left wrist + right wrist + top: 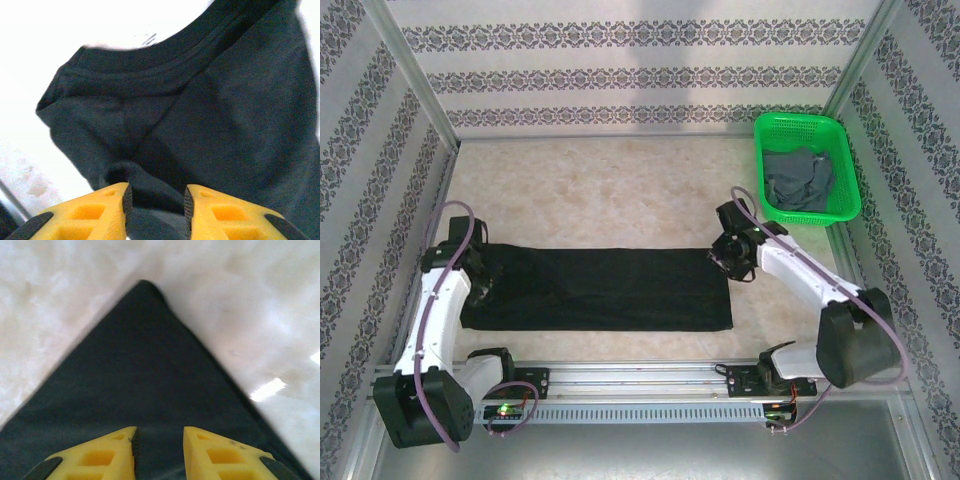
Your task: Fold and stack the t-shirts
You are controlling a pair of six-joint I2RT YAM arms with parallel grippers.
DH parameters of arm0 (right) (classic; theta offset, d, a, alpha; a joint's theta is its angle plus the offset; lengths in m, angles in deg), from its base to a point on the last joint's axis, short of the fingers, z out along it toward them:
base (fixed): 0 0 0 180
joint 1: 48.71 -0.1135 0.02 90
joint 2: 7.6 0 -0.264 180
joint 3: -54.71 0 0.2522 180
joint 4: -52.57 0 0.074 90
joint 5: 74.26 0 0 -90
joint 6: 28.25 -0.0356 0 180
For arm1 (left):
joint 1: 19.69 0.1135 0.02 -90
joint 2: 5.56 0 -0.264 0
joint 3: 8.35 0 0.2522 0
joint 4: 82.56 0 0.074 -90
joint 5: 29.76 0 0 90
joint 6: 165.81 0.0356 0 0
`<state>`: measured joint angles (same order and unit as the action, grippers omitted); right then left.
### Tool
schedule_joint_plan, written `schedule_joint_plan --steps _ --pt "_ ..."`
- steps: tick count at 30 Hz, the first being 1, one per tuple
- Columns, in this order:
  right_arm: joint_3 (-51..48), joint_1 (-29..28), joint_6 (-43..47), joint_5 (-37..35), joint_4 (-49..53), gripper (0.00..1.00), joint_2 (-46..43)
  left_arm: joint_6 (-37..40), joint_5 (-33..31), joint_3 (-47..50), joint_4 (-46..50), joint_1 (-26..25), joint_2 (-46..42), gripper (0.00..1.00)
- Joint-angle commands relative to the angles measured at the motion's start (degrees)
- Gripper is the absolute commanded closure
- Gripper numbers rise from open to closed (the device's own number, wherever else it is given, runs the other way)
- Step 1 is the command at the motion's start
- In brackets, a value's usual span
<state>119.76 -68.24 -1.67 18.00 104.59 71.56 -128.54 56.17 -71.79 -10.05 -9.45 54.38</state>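
The black t-shirt (600,290) lies flat on the table as a long folded strip. My left gripper (478,290) is at its left end, by the collar (165,65). The yellow fingers (105,210) of that gripper (156,200) stand apart, with a raised fold of black cloth between them. My right gripper (724,262) is at the strip's right end. This gripper (159,440) is open just over a flat corner of the shirt (140,380). The dark grey t-shirt (798,178) lies crumpled in the basket.
A green mesh basket (847,160) stands at the back right, against the right wall. Patterned walls close in the table on three sides. Bare marbled tabletop (620,190) stretches behind the black shirt. A metal rail (630,378) runs along the near edge.
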Motion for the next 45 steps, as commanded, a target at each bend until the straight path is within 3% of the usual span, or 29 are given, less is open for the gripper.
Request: schedule_joint_plan --steps 1,5,12,16,20,27,30,39,40,44,45 --pt "1.8 -1.2 1.7 3.3 -5.0 0.71 7.2 1.3 -1.1 -4.8 -1.1 0.6 2.8 0.56" --pt "3.4 -1.0 -0.9 4.8 -6.7 0.76 15.5 4.3 -0.4 -8.2 -5.8 1.9 7.4 0.5" --pt "10.6 1.4 -4.6 -0.7 4.4 0.75 22.9 7.3 18.7 -7.5 -18.2 13.0 21.8 0.39" --pt "15.3 2.4 -4.0 -1.3 7.5 0.74 27.1 10.8 25.4 -6.7 -24.7 17.6 26.9 0.39" --pt "18.4 3.0 -4.1 0.7 8.5 0.74 30.5 16.4 33.6 -7.5 -30.1 18.3 33.0 0.42" --pt "20.1 2.9 -4.5 0.8 9.2 0.75 31.7 20.8 31.5 -8.3 -29.8 19.4 36.4 0.54" --pt "20.2 3.1 -4.9 0.6 9.2 0.75 32.0 22.3 27.7 -9.6 -27.4 19.5 37.5 0.59" --pt "23.2 3.8 -4.8 0.4 9.9 0.76 33.8 24.4 25.3 -11.9 -28.8 19.9 39.4 0.61" --pt "23.5 3.9 -4.8 0.5 10.0 0.76 34.0 24.4 25.9 -12.1 -29.3 19.9 39.8 0.65" --pt "24.8 4.0 -5.2 0.4 10.3 0.79 34.8 23.4 27.8 -11.4 -30.1 19.8 40.6 0.99" --pt "25.0 4.1 -5.3 0.2 10.3 0.81 35.0 23.3 27.5 -11.1 -29.9 19.9 40.2 1.0"
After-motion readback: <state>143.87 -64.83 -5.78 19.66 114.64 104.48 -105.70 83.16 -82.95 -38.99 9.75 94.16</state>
